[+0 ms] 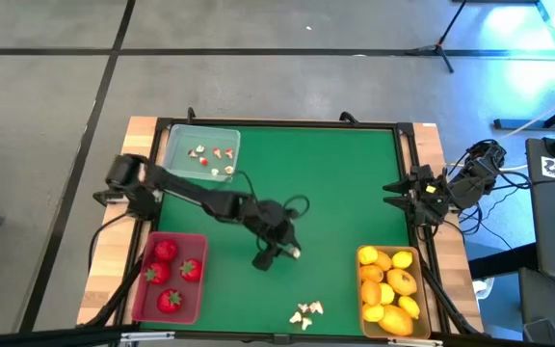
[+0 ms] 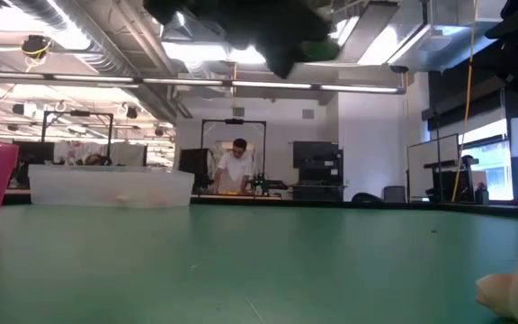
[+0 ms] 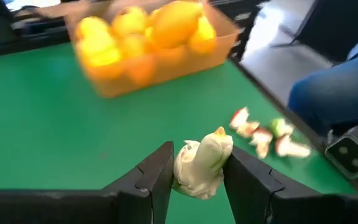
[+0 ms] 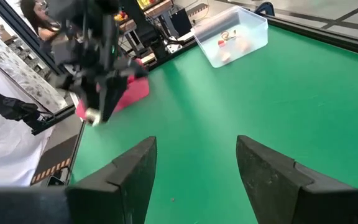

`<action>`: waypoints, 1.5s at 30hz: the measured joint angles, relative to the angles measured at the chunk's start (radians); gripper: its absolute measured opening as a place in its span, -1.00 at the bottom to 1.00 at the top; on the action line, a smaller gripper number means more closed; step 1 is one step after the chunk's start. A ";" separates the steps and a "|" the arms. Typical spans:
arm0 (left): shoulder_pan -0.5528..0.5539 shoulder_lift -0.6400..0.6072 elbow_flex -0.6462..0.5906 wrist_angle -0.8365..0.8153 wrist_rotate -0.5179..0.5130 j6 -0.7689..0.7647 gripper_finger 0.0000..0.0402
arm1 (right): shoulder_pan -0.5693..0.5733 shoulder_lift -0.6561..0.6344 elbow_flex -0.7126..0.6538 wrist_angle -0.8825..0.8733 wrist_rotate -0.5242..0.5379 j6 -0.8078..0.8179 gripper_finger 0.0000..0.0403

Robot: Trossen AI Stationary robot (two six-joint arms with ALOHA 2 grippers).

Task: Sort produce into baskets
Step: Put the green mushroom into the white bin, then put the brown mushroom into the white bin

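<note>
My left gripper (image 1: 289, 253) hangs over the green mat's middle near part, shut on a small cream-white bit (image 3: 202, 165). Several more white-and-red bits (image 1: 307, 310) lie on the mat near the front edge and also show in the left wrist view (image 3: 263, 132). The clear tray (image 1: 202, 152) at the far left holds a few such bits. The pinkish-red tray (image 1: 171, 277) at the near left holds tomatoes. The tan-yellow tray (image 1: 389, 286) at the near right holds lemons. My right gripper (image 4: 194, 165) is open and empty at the mat's right edge. My left gripper pinches the cream-white bit by its two sides (image 3: 183, 171) between its two fingers. The bit sticks out past the fingertips (image 3: 160, 165). It is lifted clear of the mat.
A raised black frame borders the green mat (image 1: 335, 193). A person's blue-clad leg (image 3: 334, 93) shows beyond the table's near edge. Another person stands far off in the room (image 2: 235, 167).
</note>
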State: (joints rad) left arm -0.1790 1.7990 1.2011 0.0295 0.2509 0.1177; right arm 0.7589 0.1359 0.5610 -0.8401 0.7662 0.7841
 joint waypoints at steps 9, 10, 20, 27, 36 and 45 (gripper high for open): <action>0.165 -0.226 0.000 -0.356 -0.075 0.067 -0.36 | 0.000 0.000 0.000 -0.002 -0.005 0.000 0.10; 0.186 -0.251 -0.003 -0.386 -0.091 0.071 -0.36 | 0.000 0.000 0.000 -0.002 -0.006 0.000 0.10; 0.446 -0.561 -0.279 -0.382 -0.273 0.038 -0.36 | 0.000 0.000 0.000 -0.001 -0.018 0.000 0.10; 0.624 -0.764 -0.547 -0.234 -0.490 -0.078 -0.36 | 0.000 0.000 0.000 -0.002 -0.018 0.000 0.10; 0.775 -0.814 -0.707 -0.183 -0.582 -0.234 -0.29 | 0.000 0.000 0.000 -0.002 -0.017 -0.001 0.10; 0.793 -0.809 -0.718 -0.243 -0.546 -0.245 0.15 | 0.000 0.000 0.000 -0.003 -0.016 -0.003 0.10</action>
State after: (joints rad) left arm 0.6138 0.9901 0.4835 -0.2134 -0.2953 -0.1273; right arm 0.7588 0.1364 0.5610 -0.8429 0.7503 0.7815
